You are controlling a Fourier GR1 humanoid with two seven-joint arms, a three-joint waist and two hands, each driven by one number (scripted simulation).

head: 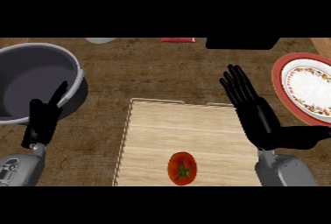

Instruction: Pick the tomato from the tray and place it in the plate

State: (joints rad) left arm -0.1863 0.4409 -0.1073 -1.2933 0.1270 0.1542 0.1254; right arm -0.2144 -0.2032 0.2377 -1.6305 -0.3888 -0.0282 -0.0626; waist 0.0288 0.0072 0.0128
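I see the tomato (182, 168), red with a green star-shaped stem, lying low in the frame's centre on the near part of a pale wooden tray (194, 131). My right hand (258, 118) is up and to the right of it, over the tray's right edge, well apart from the tomato. Its fingers are straight and spread, pointing toward the upper left, the thumb sticking out to the right; it holds nothing. Just beyond that thumb, at the right edge of the frame, is the plate (304, 85), red-rimmed with a white flowered centre, partly cut off by the frame. My left hand (44, 118) shows at the lower left, fingers up and relaxed, empty, overlapping the rim of a grey pot (35, 74). Along the top edge a few things are cut off and I cannot tell what they are.
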